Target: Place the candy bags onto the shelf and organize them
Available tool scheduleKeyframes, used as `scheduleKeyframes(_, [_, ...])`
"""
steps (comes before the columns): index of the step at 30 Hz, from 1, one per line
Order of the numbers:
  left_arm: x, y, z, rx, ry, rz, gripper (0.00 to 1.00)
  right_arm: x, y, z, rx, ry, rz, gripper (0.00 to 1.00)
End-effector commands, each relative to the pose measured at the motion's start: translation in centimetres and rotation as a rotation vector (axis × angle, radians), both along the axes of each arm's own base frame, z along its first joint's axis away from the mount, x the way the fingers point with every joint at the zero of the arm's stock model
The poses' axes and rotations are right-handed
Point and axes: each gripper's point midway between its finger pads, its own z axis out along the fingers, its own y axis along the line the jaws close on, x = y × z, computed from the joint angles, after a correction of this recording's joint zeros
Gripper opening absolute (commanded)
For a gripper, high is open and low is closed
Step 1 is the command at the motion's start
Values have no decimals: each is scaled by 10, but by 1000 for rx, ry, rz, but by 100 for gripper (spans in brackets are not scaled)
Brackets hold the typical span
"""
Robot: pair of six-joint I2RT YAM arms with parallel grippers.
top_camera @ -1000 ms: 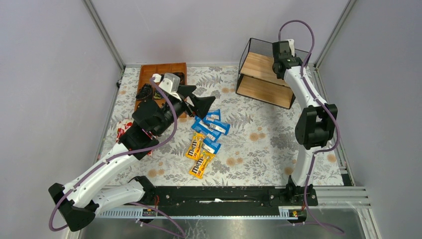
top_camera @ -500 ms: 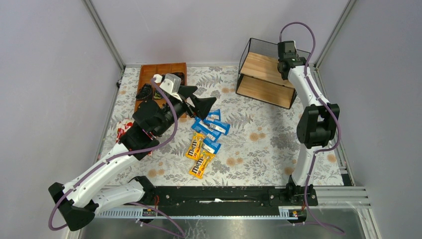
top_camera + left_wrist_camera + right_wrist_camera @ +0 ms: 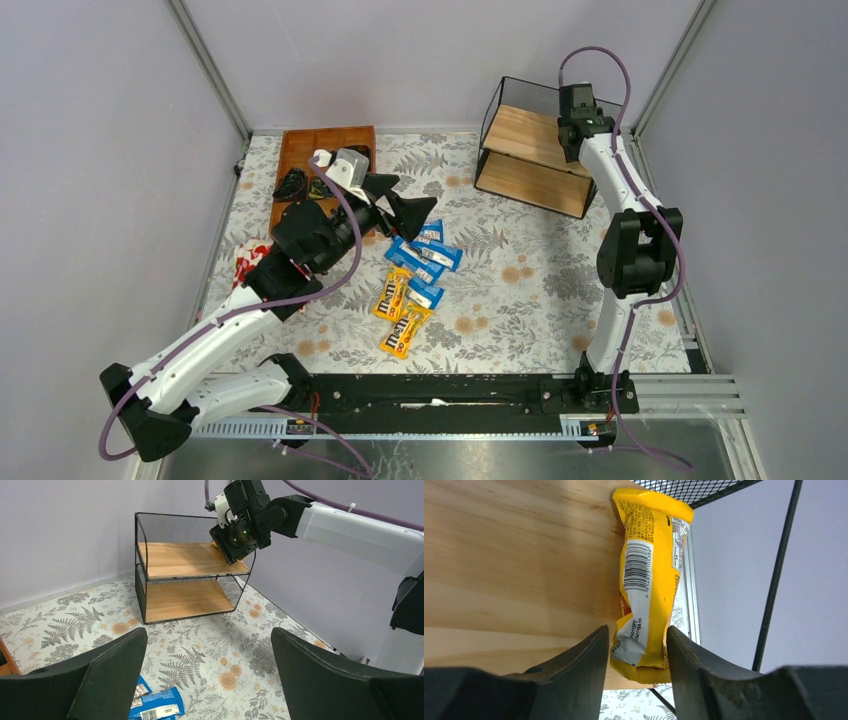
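The shelf (image 3: pixel 528 150) stands at the back right, a black mesh rack with two wooden boards (image 3: pixel 180 560). A yellow candy bag (image 3: pixel 649 575) lies lengthways on its top board, its near end just short of the board's edge. My right gripper (image 3: pixel 638 635) is open and straddles that near end; a small gap shows at the left finger. In the top view the right gripper (image 3: pixel 576 105) hangs over the shelf's right end. Several blue bags (image 3: pixel 425 255) and two yellow bags (image 3: pixel 398 310) lie mid-table. My left gripper (image 3: pixel 412 195) hovers wide open and empty above the blue bags (image 3: pixel 155 707).
A brown compartment tray (image 3: pixel 300 150) sits at the back left with dark items in it. A red-and-white cloth pouch (image 3: pixel 248 262) lies by the left arm. Grey walls close in the floral mat on three sides.
The right gripper has shifted a little toward the shelf's right end and its jaws have widened around the yellow bag. The left gripper has barely moved.
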Motion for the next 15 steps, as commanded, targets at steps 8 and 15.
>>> scheduleKeyframes(8, [-2, 0, 17, -44, -48, -3, 99, -2, 3, 24, 39, -39, -9, 70])
scheduleKeyframes(15, [-3, 1, 19, -47, -51, -7, 99, -10, 43, 45, 72, -74, 53, 82])
